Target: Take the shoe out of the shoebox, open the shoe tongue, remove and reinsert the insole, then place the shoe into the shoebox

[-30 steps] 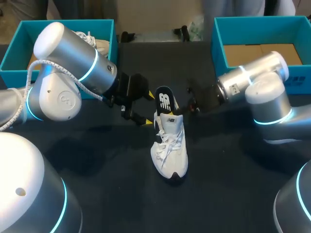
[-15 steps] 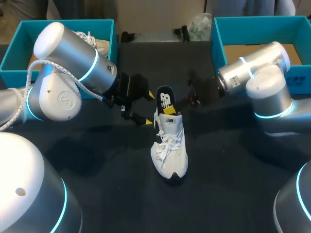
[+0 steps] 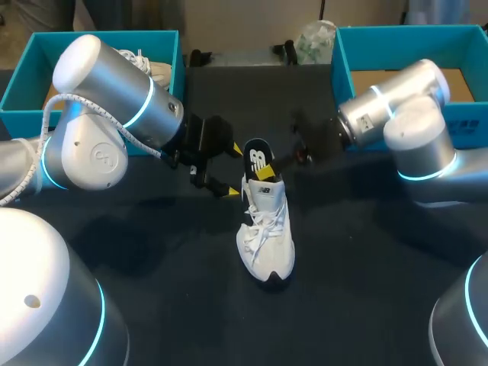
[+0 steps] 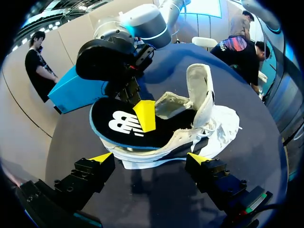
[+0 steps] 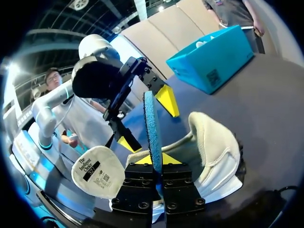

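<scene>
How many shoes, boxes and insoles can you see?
White lace-up shoes: 2 (one out, one boxed)
Teal cardboard shoeboxes: 2 (left, right)
Black foam insole: 1
Total: 5

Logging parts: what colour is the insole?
The insole is black with white logo, blue edge; left wrist view.

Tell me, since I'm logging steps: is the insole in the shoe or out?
Partly out: the insole sticks up from the shoe, at its heel, pinched by the right gripper.
</scene>
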You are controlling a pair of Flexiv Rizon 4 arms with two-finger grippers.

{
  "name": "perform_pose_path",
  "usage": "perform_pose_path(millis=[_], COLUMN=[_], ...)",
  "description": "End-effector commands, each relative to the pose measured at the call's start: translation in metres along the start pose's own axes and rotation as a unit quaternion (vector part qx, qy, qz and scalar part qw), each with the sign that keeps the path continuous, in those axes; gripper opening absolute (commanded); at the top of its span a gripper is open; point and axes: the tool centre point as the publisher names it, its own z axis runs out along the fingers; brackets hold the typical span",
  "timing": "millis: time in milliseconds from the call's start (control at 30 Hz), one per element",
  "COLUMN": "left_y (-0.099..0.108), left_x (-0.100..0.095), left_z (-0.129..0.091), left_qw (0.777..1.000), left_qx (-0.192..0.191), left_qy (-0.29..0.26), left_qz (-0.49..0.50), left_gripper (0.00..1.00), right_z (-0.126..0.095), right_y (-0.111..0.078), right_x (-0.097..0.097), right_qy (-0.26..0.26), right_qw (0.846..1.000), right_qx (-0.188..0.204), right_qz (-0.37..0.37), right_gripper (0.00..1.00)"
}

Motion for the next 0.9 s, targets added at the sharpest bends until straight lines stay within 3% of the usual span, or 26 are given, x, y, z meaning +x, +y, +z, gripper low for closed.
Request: perform_pose_path(millis=[33,333,500,900], left_y=[-0.001,-0.001,-0.001,-0.001], left_x=[0.000,0.000,0.000,0.000], left_z=[0.001,0.001,0.001,0.001], left_qw=[1.000,1.000,1.000,1.000], left_qx=[-0.002,-0.002,-0.002,-0.002], left_qy=[0.000,0.000,0.000,0.000], left_qz=[0.000,0.000,0.000,0.000], left_gripper=[1.00,1.00,1.00,1.00], right_z=[0.007,0.013,0.007,-0.003], right_y=[-0.013,-0.026,-0.015,0.004], right_x=[0.005,0.012,0.011,0.002], right_qy=[0.000,-0.002,-0.015,-0.023], right_qw=[1.000,0.999,1.000,0.999], right_qx=[0.003,0.010,0.008,0.021], right_qz=[0.013,0.034,0.022,0.002], right_gripper=[0.00,0.00,0.22,0.29])
